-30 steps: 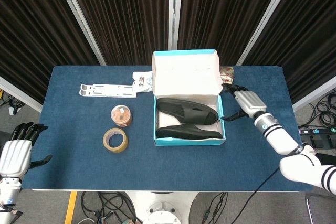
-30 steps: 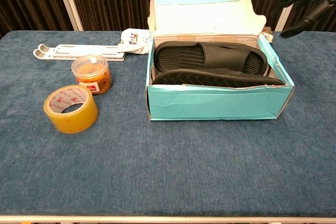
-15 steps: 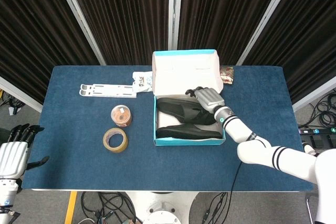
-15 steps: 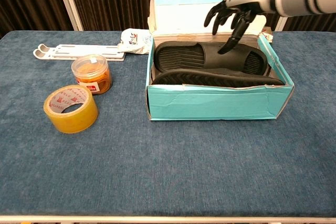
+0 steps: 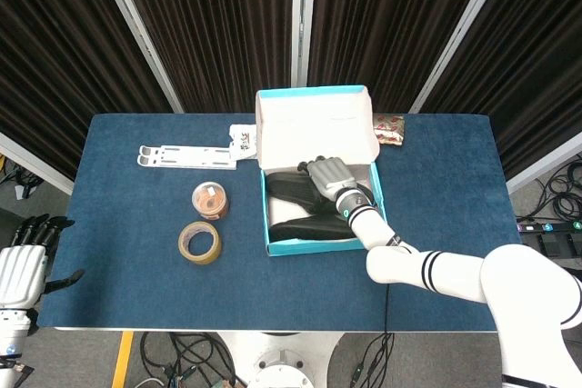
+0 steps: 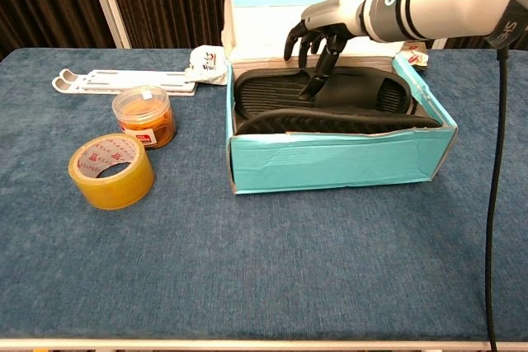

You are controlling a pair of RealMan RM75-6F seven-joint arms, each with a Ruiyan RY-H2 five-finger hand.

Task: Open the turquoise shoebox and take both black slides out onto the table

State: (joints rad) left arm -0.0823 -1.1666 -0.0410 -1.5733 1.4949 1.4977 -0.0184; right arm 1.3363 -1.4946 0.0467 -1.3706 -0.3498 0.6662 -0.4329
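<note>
Our right robot hand (image 6: 318, 35), fingers spread and holding nothing, reaches into the open turquoise shoebox (image 6: 330, 162), perhaps touching the rear black slide (image 6: 363, 92).

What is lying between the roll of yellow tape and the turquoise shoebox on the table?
Nothing: in the chest view only bare blue tabletop separates the tape roll from the shoebox. The orange-filled jar stands behind that stretch.
</note>
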